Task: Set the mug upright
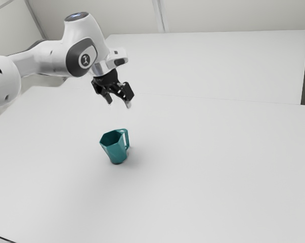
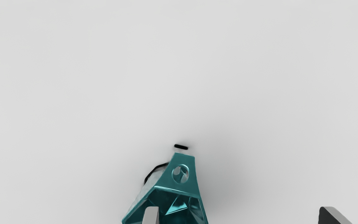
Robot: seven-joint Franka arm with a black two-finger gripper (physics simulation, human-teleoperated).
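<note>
At the exterior view's left, the white robot arm (image 1: pixel 53 56) comes in and reaches above the pale, smooth worktop (image 1: pixel 208 177). Next, the teal faceted mug (image 1: pixel 115 150) is below the gripper and apart from it. It stands on its base, mouth up, its angular handle (image 1: pixel 127 139) toward the exterior view's right. The black two-finger gripper (image 1: pixel 119 103) is released, its fingers spread and holding nothing. The pose asked for is there, so I judge no righting is left; whether this task brought it about, one moment cannot tell.
</note>
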